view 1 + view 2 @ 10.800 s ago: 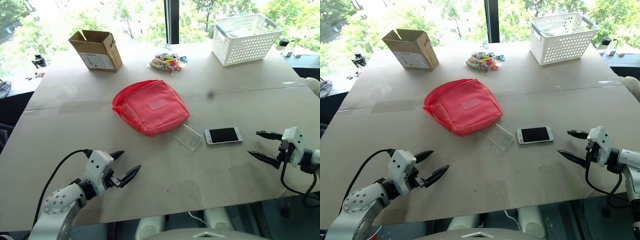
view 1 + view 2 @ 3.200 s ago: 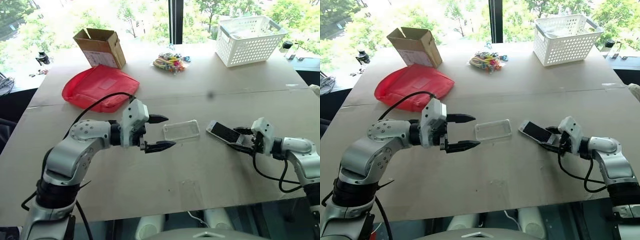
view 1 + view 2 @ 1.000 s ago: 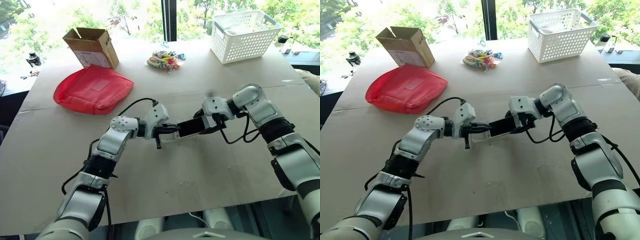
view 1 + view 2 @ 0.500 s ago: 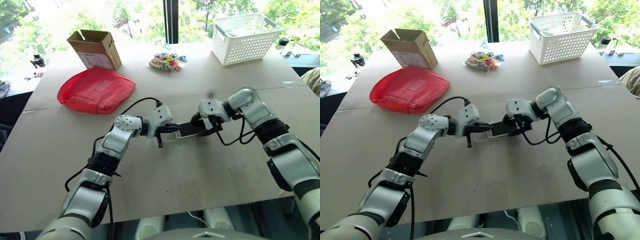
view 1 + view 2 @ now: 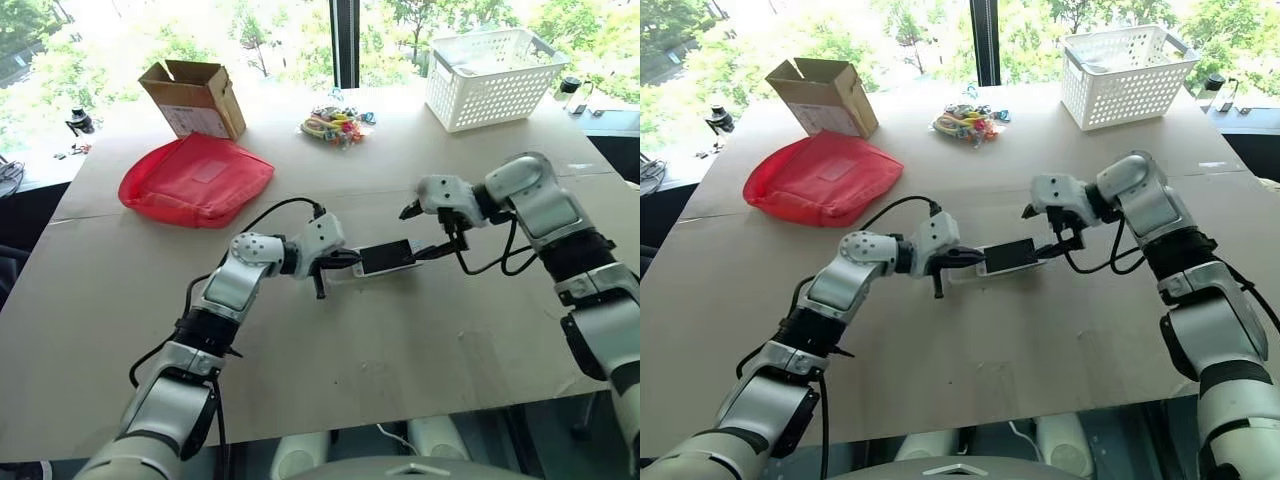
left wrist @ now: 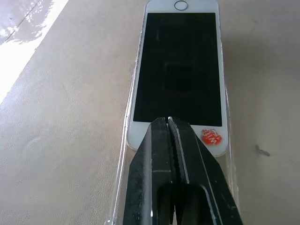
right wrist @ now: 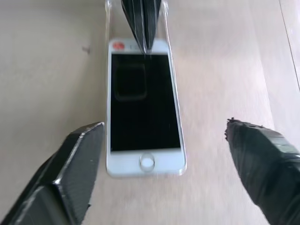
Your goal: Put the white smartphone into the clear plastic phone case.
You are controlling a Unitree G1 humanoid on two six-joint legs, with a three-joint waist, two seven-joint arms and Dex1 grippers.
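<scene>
The white smartphone point(image 5: 388, 256) lies screen up only partly inside the clear plastic phone case point(image 6: 229, 187) at the middle of the table; the case's rim shows along both long sides of the phone. My left gripper point(image 6: 168, 121) is shut, its tips resting on the phone's white bezel at the left end beside a small red sticker. My right gripper point(image 5: 417, 233) is open wide and hangs just above and beyond the phone's right end, touching nothing. In the right wrist view the phone point(image 7: 143, 103) lies between and beyond my own spread fingertips point(image 7: 96, 133).
A red pouch point(image 5: 197, 178) lies at the back left, with an open cardboard box point(image 5: 192, 97) behind it. A pile of small colourful items point(image 5: 338, 125) sits at the back middle and a white basket point(image 5: 495, 63) at the back right.
My right gripper has drawn back from the phone's right end, up and to the right, with its jaws apart. The phone lies only partly in the case and the left gripper has moved in and shut.
</scene>
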